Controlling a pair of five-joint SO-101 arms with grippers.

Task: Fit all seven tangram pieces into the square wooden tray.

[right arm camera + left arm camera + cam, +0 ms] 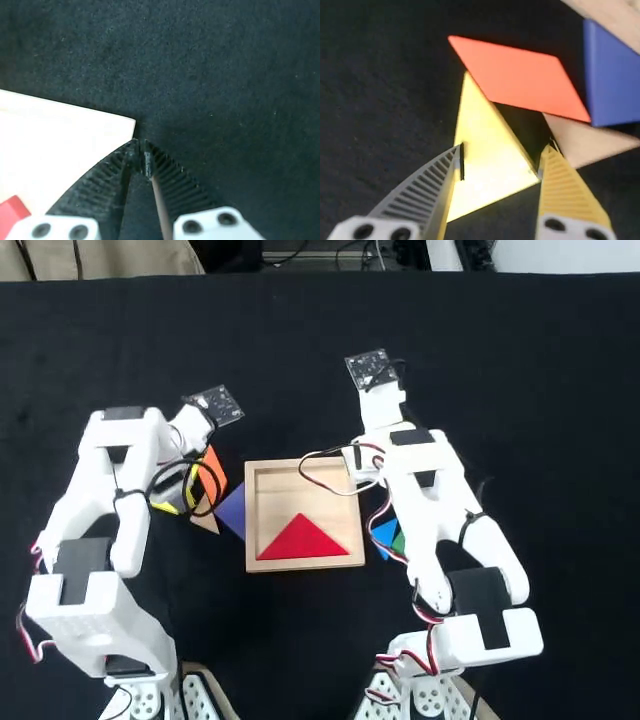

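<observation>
The square wooden tray [255, 515] lies mid-table with a red triangle [300, 537] inside, its corner also in the right wrist view [12, 207]. Left of the tray lie an orange parallelogram [520, 77], a blue piece [612, 80], a bare wooden triangle [585, 142] and a yellow triangle [490, 165]. My left gripper [501, 162] is partly open around the yellow triangle, one finger at each of its edges. My right gripper [140, 152] sits at the tray's far right corner [100, 130], shut on nothing.
A blue piece [383, 530] and a green piece [396, 541] lie just right of the tray, partly under the right arm. Black cloth covers the table [520, 390]. The arms' bases stand at the near edge.
</observation>
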